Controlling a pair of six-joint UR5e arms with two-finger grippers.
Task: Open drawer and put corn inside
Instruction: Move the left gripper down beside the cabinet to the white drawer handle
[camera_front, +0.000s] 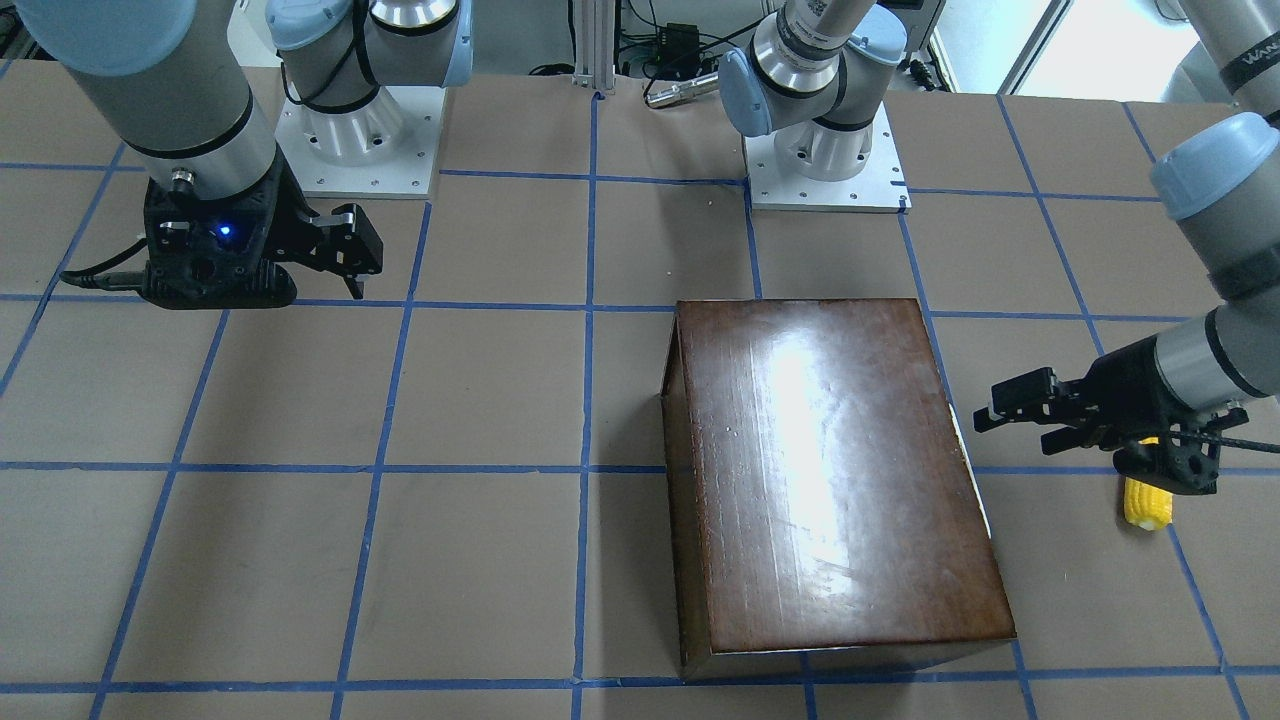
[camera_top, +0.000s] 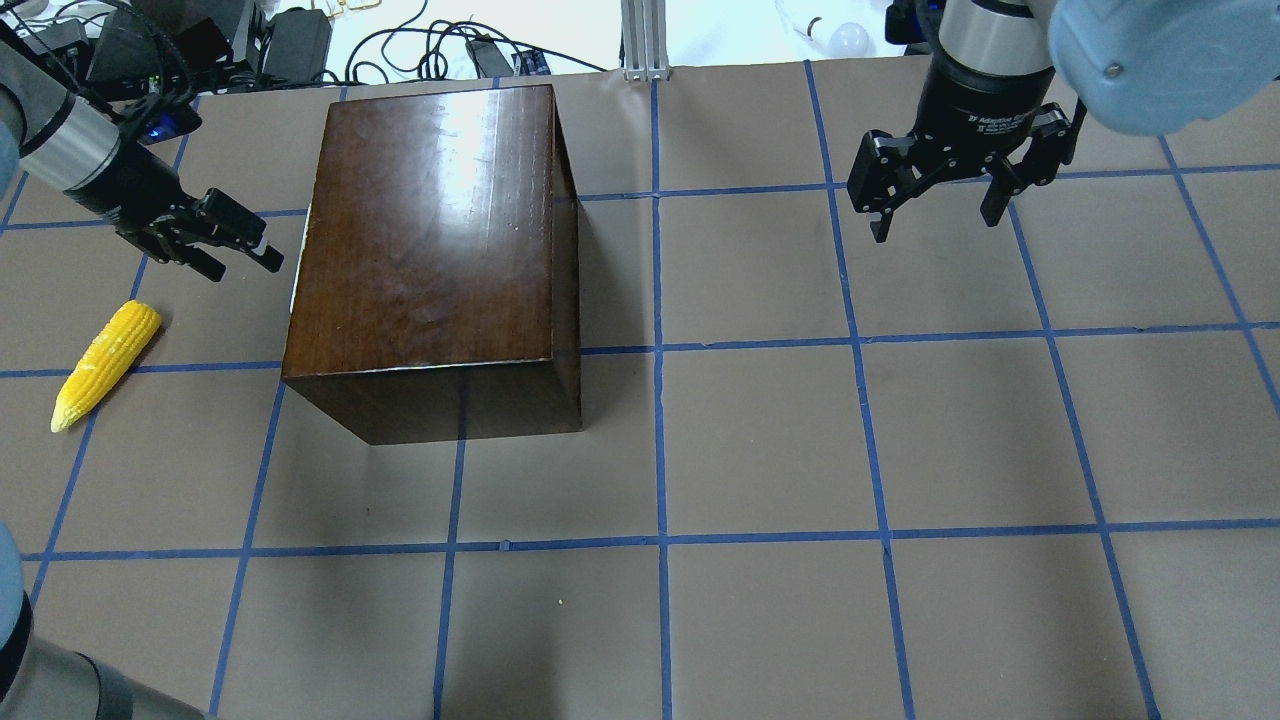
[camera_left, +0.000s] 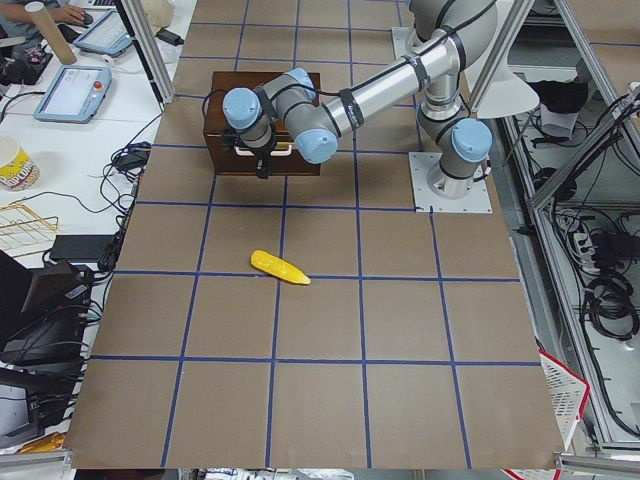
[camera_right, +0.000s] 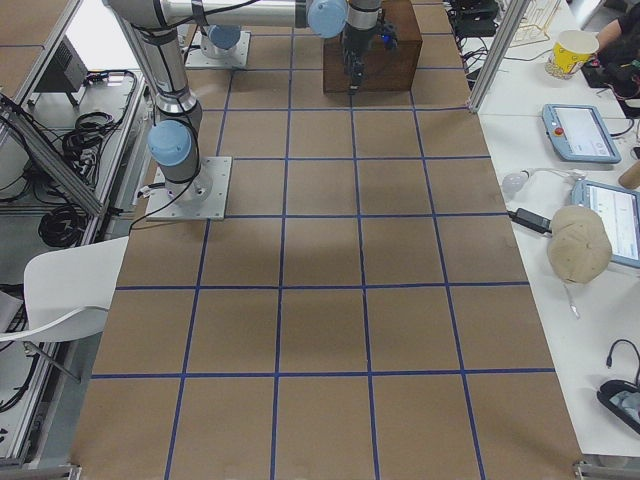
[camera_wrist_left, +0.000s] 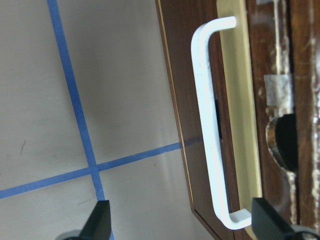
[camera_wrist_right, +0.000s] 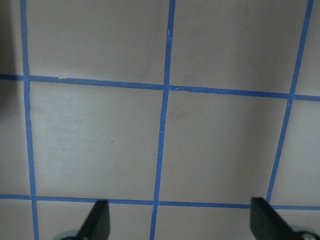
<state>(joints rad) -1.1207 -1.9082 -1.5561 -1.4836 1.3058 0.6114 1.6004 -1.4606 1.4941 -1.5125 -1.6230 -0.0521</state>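
Note:
The dark-brown wooden box (camera_top: 430, 230) stands on the table, left of centre in the overhead view, and also shows in the front-facing view (camera_front: 830, 470). Its drawer is shut. The drawer's dark front panel (camera_wrist_left: 177, 75) and whitish handle (camera_wrist_left: 207, 140) fill the right half of the left wrist view. My left gripper (camera_top: 240, 250) is open and empty, close to the handle without touching it. The yellow corn (camera_top: 105, 365) lies on the table to the left of the box, behind this gripper. My right gripper (camera_top: 935, 225) is open and empty, hovering at the far right.
The table is brown paper with a blue tape grid (camera_top: 660, 350). The two arm bases (camera_front: 825, 160) stand at the robot's edge. Cables and gear (camera_top: 250, 40) lie beyond the far edge of the table. The right wrist view shows only bare grid paper (camera_wrist_right: 165, 125).

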